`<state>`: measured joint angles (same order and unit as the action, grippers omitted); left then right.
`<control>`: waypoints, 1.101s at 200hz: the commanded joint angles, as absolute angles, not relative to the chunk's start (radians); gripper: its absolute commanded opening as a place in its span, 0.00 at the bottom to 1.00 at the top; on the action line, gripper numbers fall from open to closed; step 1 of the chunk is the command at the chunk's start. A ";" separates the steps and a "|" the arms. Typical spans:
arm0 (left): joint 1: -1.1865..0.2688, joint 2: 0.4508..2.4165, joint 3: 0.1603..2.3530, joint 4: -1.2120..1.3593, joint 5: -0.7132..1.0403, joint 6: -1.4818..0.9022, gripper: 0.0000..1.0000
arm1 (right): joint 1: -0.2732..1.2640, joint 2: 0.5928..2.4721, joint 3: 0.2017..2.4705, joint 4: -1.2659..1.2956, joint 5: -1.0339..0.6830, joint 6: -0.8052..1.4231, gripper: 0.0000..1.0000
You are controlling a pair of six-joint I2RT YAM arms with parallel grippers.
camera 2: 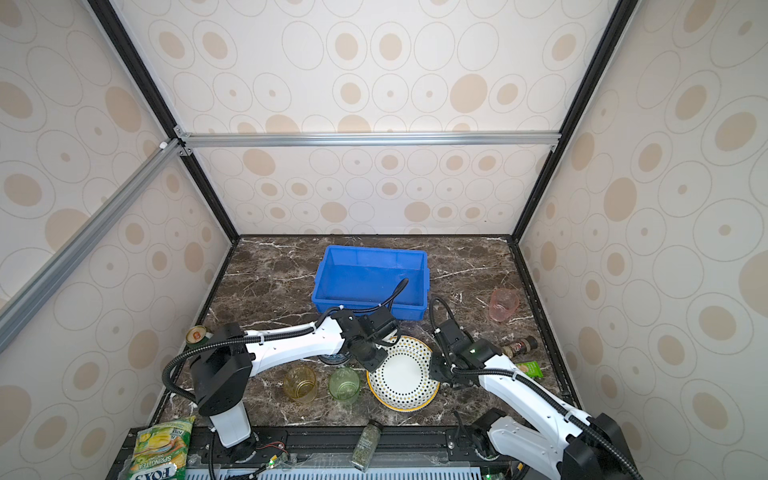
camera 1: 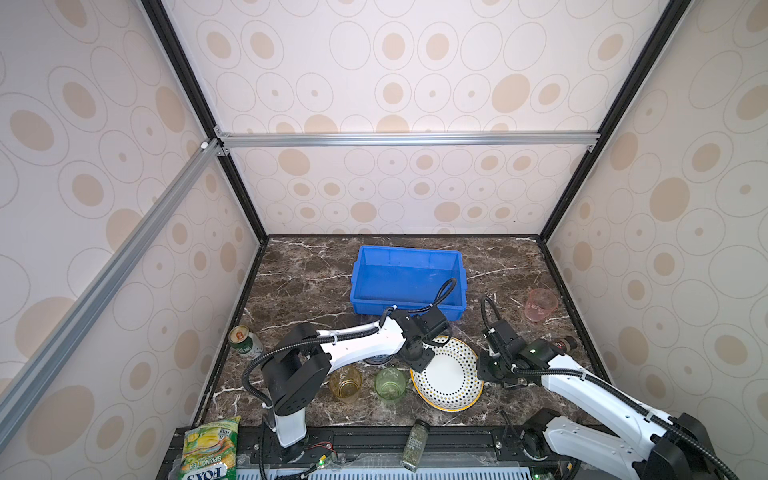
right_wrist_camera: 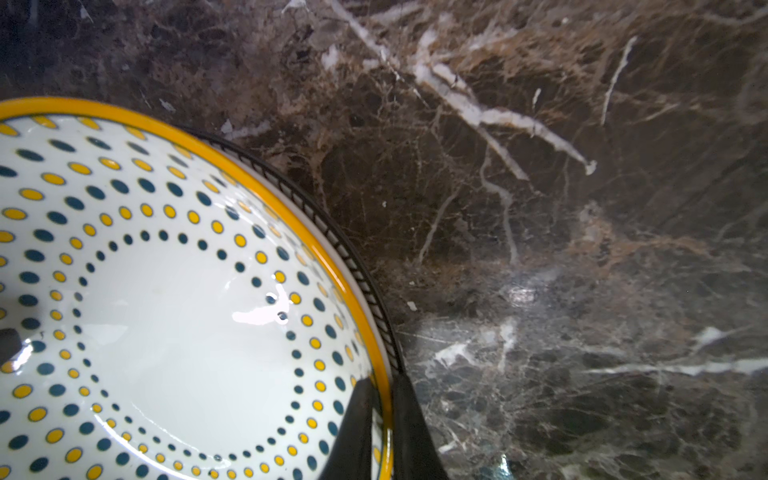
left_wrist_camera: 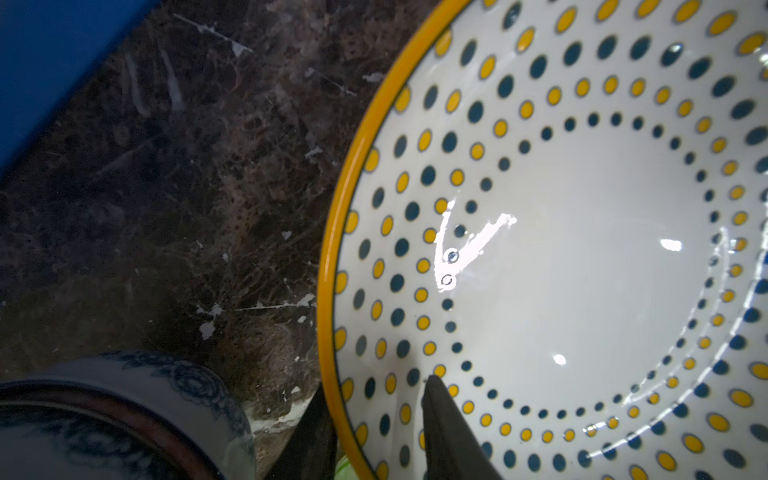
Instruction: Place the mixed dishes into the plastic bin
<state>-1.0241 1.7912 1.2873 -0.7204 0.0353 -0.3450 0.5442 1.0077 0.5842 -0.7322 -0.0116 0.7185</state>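
Observation:
The dotted plate [camera 1: 451,382] [camera 2: 405,382], white with a yellow rim, lies in front of the blue plastic bin [camera 1: 409,250] [camera 2: 374,249]. Under it shows the edge of a black-striped-rim plate [right_wrist_camera: 316,208]. My right gripper [camera 1: 484,374] [right_wrist_camera: 384,379] is shut on the dotted plate's right rim. Open, my left gripper [camera 1: 419,365] [left_wrist_camera: 376,384] straddles the plate's left rim, one finger outside and one inside. A blue floral bowl [left_wrist_camera: 124,399] sits close beside that gripper, mostly hidden under the left arm in both top views. Yellow [camera 1: 345,383], green [camera 1: 390,384] and pink [camera 1: 540,304] glass tumblers stand on the marble.
A tin can [camera 1: 245,340] stands at the left wall. One spice jar [camera 1: 414,444] rests at the front edge, another dark-lidded jar [camera 1: 565,344] behind the right arm. A tea packet [camera 1: 208,451] hangs off the front left corner. Patterned walls close in three sides.

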 commanded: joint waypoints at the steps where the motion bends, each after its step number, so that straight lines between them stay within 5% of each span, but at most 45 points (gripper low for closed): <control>1: -1.034 1.755 1.309 -0.715 0.036 -0.355 0.35 | 0.554 1.012 0.594 -0.746 0.020 0.746 0.13; 63: -1.034 1.746 1.301 -0.712 0.034 -0.356 0.33 | 0.555 0.988 0.611 -0.762 0.054 0.722 0.19; 220: -1.034 1.720 1.272 -0.697 0.038 -0.365 0.32 | 0.557 1.009 0.614 -0.760 0.036 0.719 0.09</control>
<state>-1.0241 1.7565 1.2736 -0.7025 0.0357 -0.3508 0.5453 0.9993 0.6086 -0.7513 0.0307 0.7105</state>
